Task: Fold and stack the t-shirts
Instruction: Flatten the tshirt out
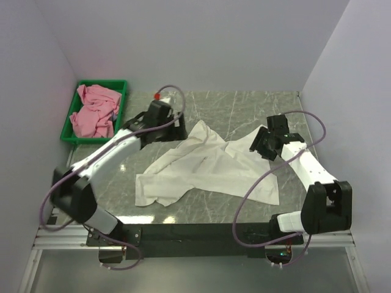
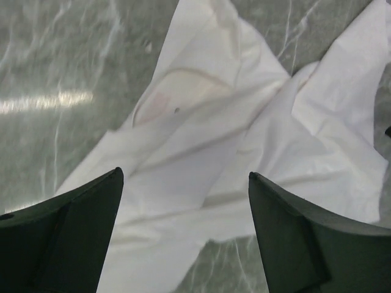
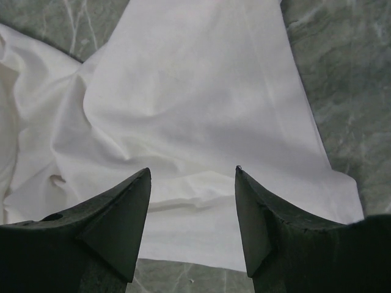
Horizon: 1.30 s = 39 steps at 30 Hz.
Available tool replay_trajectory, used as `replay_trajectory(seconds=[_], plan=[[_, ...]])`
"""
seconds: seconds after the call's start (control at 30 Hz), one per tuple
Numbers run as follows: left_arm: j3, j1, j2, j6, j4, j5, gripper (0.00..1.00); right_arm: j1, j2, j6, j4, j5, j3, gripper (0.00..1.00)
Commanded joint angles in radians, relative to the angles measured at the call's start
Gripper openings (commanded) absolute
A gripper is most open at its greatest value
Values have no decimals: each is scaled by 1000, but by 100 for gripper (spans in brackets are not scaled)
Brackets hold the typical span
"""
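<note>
**Both claws open over white tee, pink tee in tray**

- Bench (image 1: 244,104): grey marble-look top, white walls on three sides.
- White t-shirt (image 1: 208,168): lying on the bench about centre in the top view, crumpled and unfolded. One corner points to 12 o'clock, a wide flap runs to 4 o'clock, and a bunched end sits at 8 o'clock. In the left wrist view a faint pinkish patch shows through the fabric beside a curved seam; can't tell what it is.
- Green plastic tray (image 1: 102,83): at 10 o'clock on the bench, against the left wall, apart from the white tee.
- Pink t-shirt (image 1: 95,113): balled up inside the tray, not folded. A small dark bit shows at its 3 o'clock edge; can't tell what.
- Left claw (image 2: 185,174): at the white tee's 11 o'clock corner. Jaws spread wide, nothing between them, fabric visible below the gap.
- Right claw (image 3: 192,170): at the tee's 2 o'clock edge. Jaws apart, narrower than the left, gripping nothing, flat fabric underneath.
</note>
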State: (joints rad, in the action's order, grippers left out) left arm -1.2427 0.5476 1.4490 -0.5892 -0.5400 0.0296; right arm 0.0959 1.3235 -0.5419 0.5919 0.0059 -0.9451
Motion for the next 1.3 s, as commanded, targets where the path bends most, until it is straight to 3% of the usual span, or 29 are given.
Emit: replay_trajectory(seconds=[0.0, 0.23, 0.37, 0.53, 0.73, 0.8, 0.83, 0.9, 0.93, 1.03, 1.27], plan=[[-185, 63, 157, 127, 104, 121, 88, 7, 42, 2, -101, -40, -17, 64], [-463, 140, 538, 360, 155, 142, 79, 7, 135, 5, -172, -98, 35, 64], [-589, 153, 668, 449, 137, 122, 72, 7, 154, 8, -193, -112, 65, 64], [-636, 153, 764, 491, 115, 104, 66, 8, 164, 10, -221, -121, 109, 64], [-620, 155, 807, 502, 115, 118, 61, 8, 180, 10, -245, -116, 155, 64], [-607, 156, 809, 503, 129, 141, 46, 8, 181, 11, -247, -112, 166, 64], [-601, 156, 806, 506, 135, 147, 31, 10, 183, 13, -248, -109, 170, 64], [-587, 153, 785, 515, 141, 173, 15, 8, 181, 14, -251, -100, 181, 64], [-584, 153, 774, 522, 143, 184, 2, 5, 186, 16, -250, -96, 186, 64], [-577, 124, 713, 528, 140, 242, 1, -4, 197, 10, -245, -93, 198, 64], [-580, -59, 551, 508, 86, 391, 1, -36, 201, -3, -245, -93, 226, 63]])
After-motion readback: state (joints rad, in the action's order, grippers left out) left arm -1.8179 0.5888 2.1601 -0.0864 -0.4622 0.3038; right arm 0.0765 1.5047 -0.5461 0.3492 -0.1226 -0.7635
